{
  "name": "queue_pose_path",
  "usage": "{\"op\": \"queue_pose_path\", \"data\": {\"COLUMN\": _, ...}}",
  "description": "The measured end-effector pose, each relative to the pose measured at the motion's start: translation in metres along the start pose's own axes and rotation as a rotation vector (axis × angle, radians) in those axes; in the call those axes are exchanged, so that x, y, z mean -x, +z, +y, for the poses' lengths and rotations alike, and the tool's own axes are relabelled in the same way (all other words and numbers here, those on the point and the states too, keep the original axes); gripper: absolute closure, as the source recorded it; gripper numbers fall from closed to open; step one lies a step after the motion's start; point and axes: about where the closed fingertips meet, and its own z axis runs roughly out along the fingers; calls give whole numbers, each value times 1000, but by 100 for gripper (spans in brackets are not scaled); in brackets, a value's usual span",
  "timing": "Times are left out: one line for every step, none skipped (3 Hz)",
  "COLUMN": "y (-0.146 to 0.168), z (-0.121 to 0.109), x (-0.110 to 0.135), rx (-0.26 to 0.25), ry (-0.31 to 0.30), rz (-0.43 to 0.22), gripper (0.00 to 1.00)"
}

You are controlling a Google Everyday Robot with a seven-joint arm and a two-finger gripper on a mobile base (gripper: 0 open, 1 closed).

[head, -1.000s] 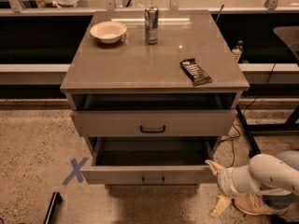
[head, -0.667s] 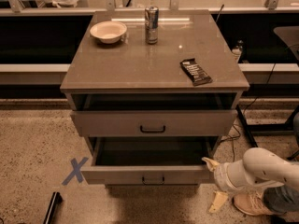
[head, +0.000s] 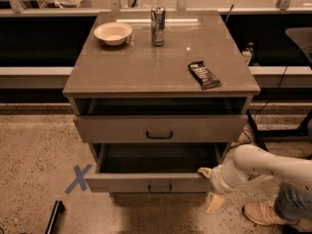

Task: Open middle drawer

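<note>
The middle drawer (head: 126, 182) is pulled well out, its grey inside showing, with a small black bar handle (head: 160, 187) at the centre of its front. My gripper (head: 209, 186) is at the right end of that drawer front, on the white arm (head: 258, 165) coming in from the right. Its tan fingers are spread: one (head: 204, 171) rests at the front's top right corner, the other (head: 215, 202) hangs below it. The drawer above (head: 161, 128) is out a little, with a dark gap over it. No third drawer shows below.
On the cabinet top (head: 146, 67) stand a white bowl (head: 113, 32), a metal can (head: 157, 26) and a dark snack bar (head: 204, 75). A blue X (head: 78, 178) and a black object (head: 54, 217) lie on the floor at left. A person's shoe (head: 261, 213) is at lower right.
My gripper and arm have moved left, from beside the cabinet to the right end of the middle drawer's front. The drawers have not visibly moved.
</note>
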Motion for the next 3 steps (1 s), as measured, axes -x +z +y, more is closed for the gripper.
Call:
{"op": "queue_pose_path", "data": {"y": 14, "z": 7, "x": -1, "rx": 56, "ry": 7, "rz": 31, "gripper": 32}}
{"op": "queue_pose_path", "data": {"y": 13, "z": 14, "x": -1, "rx": 78, "ry": 8, "rz": 54, "gripper": 37}}
{"op": "queue_pose_path", "data": {"y": 12, "z": 17, "x": 0, "rx": 81, "ry": 6, "rz": 52, "gripper": 38}}
